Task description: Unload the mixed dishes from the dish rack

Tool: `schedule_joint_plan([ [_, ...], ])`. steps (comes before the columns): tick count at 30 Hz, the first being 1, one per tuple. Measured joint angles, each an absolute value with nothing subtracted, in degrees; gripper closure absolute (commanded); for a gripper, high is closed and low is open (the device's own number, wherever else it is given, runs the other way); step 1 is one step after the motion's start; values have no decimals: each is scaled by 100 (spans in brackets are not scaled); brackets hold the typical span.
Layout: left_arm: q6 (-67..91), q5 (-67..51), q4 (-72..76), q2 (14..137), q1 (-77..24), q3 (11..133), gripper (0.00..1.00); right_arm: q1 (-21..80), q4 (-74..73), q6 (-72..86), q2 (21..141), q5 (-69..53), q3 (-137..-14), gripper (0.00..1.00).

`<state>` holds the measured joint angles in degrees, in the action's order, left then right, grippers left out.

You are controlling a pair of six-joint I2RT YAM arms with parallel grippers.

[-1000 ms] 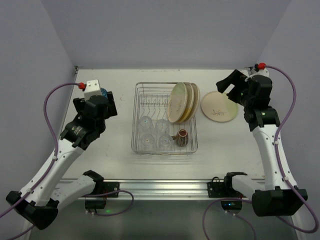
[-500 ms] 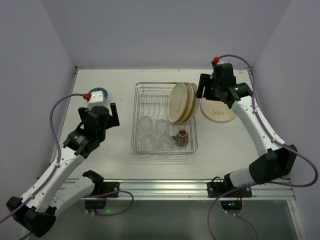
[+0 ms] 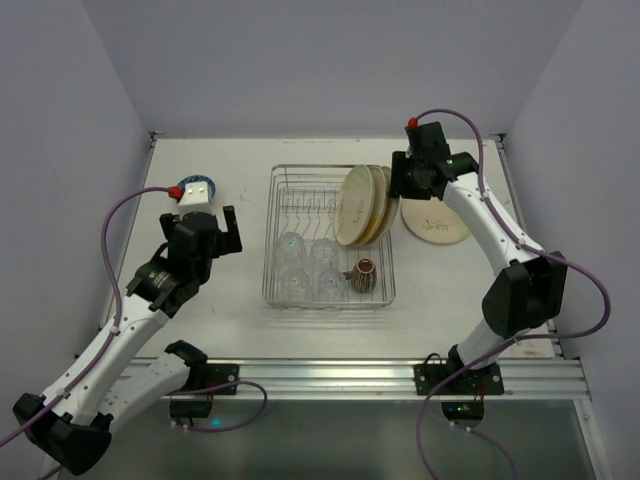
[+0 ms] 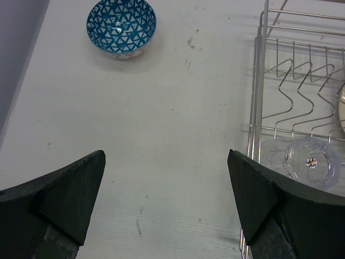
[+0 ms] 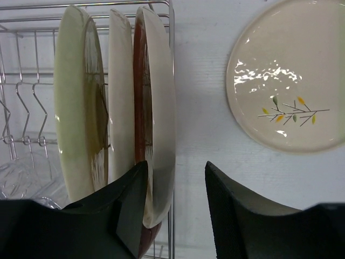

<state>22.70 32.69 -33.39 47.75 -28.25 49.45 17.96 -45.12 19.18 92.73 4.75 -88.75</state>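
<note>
The dish rack [image 3: 272, 236] holds three upright plates [image 3: 358, 205] at its far right, several clear glasses [image 3: 292, 246] and a dark mug [image 3: 364, 272]. My right gripper [image 3: 396, 184] is at the plates' far rim. In the right wrist view its fingers [image 5: 176, 164] straddle the rightmost cream plate [image 5: 160, 102], open: the left finger sits between plates, and a gap shows at the right finger. A blue-patterned bowl [image 4: 121, 27] stands on the table at far left. My left gripper [image 4: 166, 156] hangs wide open and empty over bare table between the bowl and the rack [image 4: 257, 81].
A cream plate with a twig pattern [image 3: 437, 218] lies flat on the table just right of the rack, also in the right wrist view [image 5: 285, 81]. A glass [image 4: 312, 162] sits just inside the rack's left wall. Purple walls close in the table's sides and back.
My right arm swung left from the table's far right corner to the rack's plates, and its jaws narrowed around the rightmost plate's rim. My left arm sank a little.
</note>
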Motion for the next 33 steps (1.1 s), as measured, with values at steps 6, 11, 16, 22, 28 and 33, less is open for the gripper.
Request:
schedule_joint_plan([
  [6, 2198, 3216, -3312, 4775, -2825, 4904, 0, 1796, -4501, 1925, 9564, 475, -8943, 56],
  [11, 2185, 3183, -3304, 4775, -2825, 4897, 0, 1802, -4480, 1944, 9574, 454, -8943, 60],
  [16, 2174, 3166, -3286, 4775, -2825, 4895, 0, 1802, -4414, 1951, 9671, 408, -8938, 62],
  [22, 2163, 3155, -3264, 4772, -2825, 4895, 0, 1806, -4362, 1981, 9786, 322, -8934, 71],
  [28, 2147, 3140, -3264, 4770, -2825, 4895, 0, 1826, -4281, 2112, 9797, 248, -8932, 89],
  [33, 2145, 3118, -3258, 4770, -2825, 4895, 0, 1826, -4283, 2167, 9789, 248, -8930, 100],
])
